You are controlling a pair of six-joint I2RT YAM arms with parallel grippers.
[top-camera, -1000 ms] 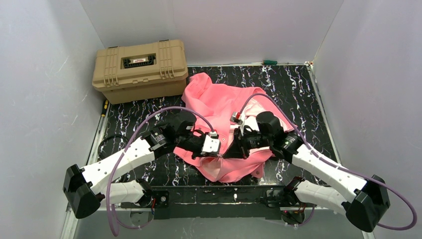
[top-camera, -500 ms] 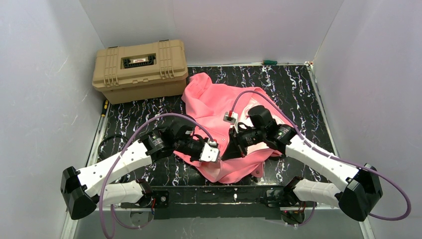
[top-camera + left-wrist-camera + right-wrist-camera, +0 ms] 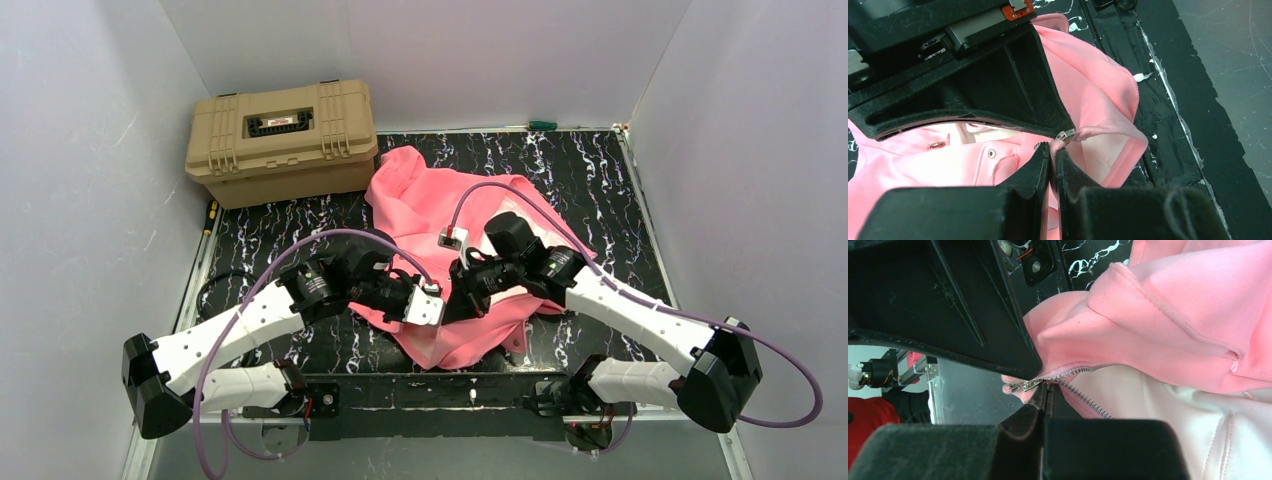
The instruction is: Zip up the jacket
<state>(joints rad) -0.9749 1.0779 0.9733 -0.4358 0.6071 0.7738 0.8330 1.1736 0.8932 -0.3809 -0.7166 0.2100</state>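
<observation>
The salmon-pink jacket (image 3: 420, 195) lies crumpled on the black marbled table (image 3: 600, 190), its front hem bunched between both grippers. My left gripper (image 3: 446, 308) is shut on a rolled pink edge of the jacket (image 3: 1088, 75), and a small metal zipper slider (image 3: 1066, 135) shows just above its fingertips. My right gripper (image 3: 461, 293) meets it from the right. In the right wrist view it is shut on the jacket's (image 3: 1173, 305) zipper edge, right next to the metal slider (image 3: 1023, 386). Open zipper teeth (image 3: 1083, 397) run off across the pale lining.
A tan hard case (image 3: 283, 140) stands at the back left, close to the jacket's hood end. A green-handled tool (image 3: 541, 125) lies by the back wall. White walls close in the table on three sides. The arms' bases sit on the near rail (image 3: 430, 395).
My right arm has turned slightly, keeping its pinched part of the jacket beside the left gripper. The left arm shifted slightly. Both grippers stayed shut.
</observation>
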